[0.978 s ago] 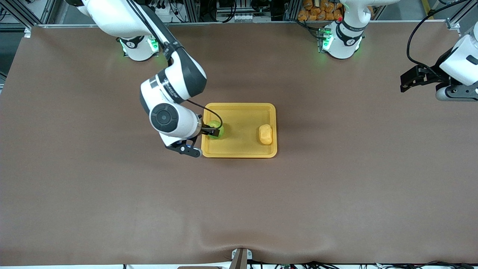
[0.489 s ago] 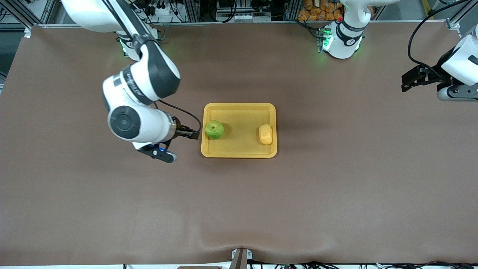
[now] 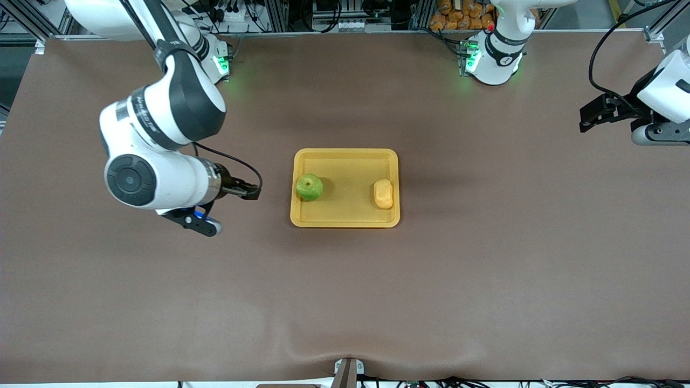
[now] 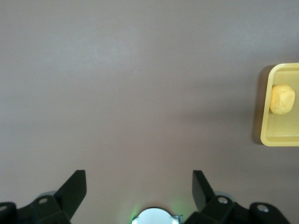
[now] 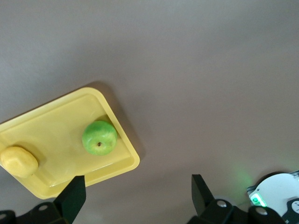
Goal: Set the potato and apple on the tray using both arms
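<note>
- On the brown worktop, near its middle, sits the yellow-orange tray, flat and with its raised rim all around.
- Inside the tray, the green apple rests at the end toward the right arm's side, stem pit up; the right wrist view shows it close to the tray's rim.
- At the tray's other end, toward the left arm's side, lies the potato, close to the rim there and well apart from the apple; it also shows in the left wrist view.
- Over bare worktop beside the tray, at the apple's end, hangs the right hand; its fingers stand wide apart and hold nothing, and it touches neither tray nor apple.
- Well away from the tray, over the left arm's end of the worktop, the left hand waits with its fingers wide apart and empty.
</note>
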Tool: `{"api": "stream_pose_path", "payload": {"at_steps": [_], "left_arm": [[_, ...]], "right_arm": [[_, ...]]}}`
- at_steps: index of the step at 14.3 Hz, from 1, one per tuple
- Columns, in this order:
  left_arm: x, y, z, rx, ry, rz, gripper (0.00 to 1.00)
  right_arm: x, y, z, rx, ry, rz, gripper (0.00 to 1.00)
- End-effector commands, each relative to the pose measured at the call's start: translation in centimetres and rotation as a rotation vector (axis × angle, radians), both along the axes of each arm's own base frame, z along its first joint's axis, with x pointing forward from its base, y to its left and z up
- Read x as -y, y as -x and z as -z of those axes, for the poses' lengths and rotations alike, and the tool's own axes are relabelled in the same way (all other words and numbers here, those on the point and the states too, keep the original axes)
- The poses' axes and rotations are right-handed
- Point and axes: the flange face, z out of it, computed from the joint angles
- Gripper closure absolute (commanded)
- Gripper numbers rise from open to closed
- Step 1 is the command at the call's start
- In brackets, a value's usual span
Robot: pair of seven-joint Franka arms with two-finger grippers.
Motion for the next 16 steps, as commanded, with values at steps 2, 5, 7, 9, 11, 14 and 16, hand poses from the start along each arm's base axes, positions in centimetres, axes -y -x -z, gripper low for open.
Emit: {"api": "stream_pose_path", "payload": {"at_steps": [2, 5, 7, 9, 11, 14, 16], "left_arm": [[0.8, 1.5, -1.1, -0.001, 0.048, -0.048, 0.0], [1.0, 1.9, -1.1, -0.022, 0.044, -0.05, 0.0], [1.0, 2.2, -1.4, -0.025, 0.043, -0.05, 0.0], [0.9, 2.5, -1.8, -0.015, 0.043, -0.052, 0.0], [0.9, 2.5, -1.8, -0.017, 0.043, -0.052, 0.0], [0.9, 2.5, -1.8, -0.015, 0.043, -0.052, 0.0], [0.9, 2.5, -1.8, -0.015, 0.043, -0.052, 0.0]], "right_arm": [[2.0, 0.9, -5.4, 0.083, 0.032, 0.001, 0.0], [6.0, -0.4, -6.8, 0.061, -0.089, 0.095, 0.0], [7.4, -0.7, -7.3, 0.072, -0.075, 0.116, 0.0], [8.3, -0.4, -8.7, 0.097, -0.02, 0.108, 0.0], [9.7, -0.3, -9.7, 0.111, -0.012, 0.104, 0.0], [12.4, 0.0, -11.6, 0.152, -0.018, 0.023, 0.0], [13.9, 0.4, -13.1, 0.191, -0.023, -0.09, 0.0]]}}
